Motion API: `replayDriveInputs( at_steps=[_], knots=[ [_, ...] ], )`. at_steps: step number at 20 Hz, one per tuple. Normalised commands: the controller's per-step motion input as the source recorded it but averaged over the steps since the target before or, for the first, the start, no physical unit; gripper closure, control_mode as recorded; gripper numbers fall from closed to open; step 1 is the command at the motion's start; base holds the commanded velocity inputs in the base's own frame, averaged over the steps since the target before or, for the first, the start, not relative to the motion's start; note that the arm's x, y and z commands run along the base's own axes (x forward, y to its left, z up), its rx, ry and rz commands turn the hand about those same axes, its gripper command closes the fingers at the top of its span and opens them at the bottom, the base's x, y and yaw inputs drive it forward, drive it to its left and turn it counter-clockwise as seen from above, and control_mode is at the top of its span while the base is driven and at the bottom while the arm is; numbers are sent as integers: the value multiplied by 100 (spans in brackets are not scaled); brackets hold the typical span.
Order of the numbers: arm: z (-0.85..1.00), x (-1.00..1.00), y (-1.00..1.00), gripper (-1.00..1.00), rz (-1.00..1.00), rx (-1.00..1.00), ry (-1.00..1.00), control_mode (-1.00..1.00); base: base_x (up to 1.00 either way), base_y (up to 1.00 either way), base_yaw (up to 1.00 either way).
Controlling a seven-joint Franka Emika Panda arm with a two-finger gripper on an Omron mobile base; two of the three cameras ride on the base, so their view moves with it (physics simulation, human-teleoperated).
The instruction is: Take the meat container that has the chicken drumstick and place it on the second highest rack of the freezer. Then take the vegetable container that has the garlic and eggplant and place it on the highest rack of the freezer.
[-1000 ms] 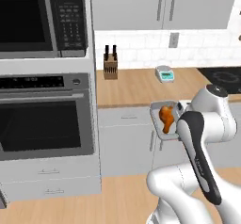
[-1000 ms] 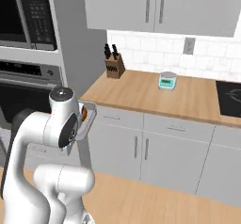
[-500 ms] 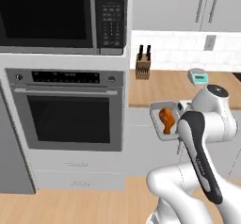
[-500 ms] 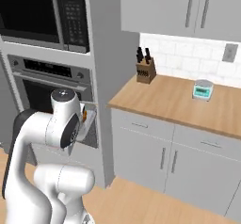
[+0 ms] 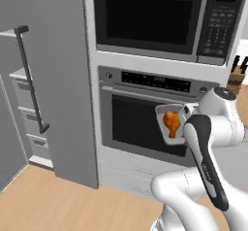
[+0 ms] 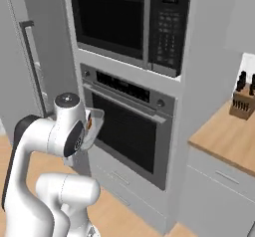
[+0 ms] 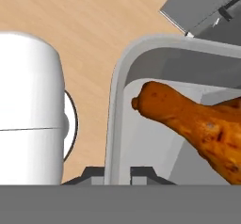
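While the tool (image 7: pixel 117 173) grips the near rim of the meat container (image 5: pixel 170 123), pinched tight on it, the chicken drumstick (image 5: pixel 171 122) lies inside, held up in front of the oven (image 5: pixel 145 116); this is the first step, carrying the meat to the freezer (image 5: pixel 26 79); the freezer stands to the left, with its shelves and dark handle (image 5: pixel 30 77) showing; next, I think, the robot must go further left and reach the tray in onto the second highest rack; the freezer's grey right door beside the oven may get in the way; a microwave (image 5: pixel 160 19) sits above the oven; a knife block (image 6: pixel 242 99) stands on the counter (image 6: pixel 226 139) far right.
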Motion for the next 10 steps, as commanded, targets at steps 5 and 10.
replayDriveInputs(
  at_steps=[5, 10],
  knots=[
    [0, 0, 0, 100, 0, 0, 0, 100, 82, 72, 60],
    [0, 0, 0, 100, 0, 0, 0, 100, 86, 76, 58]
  ],
)
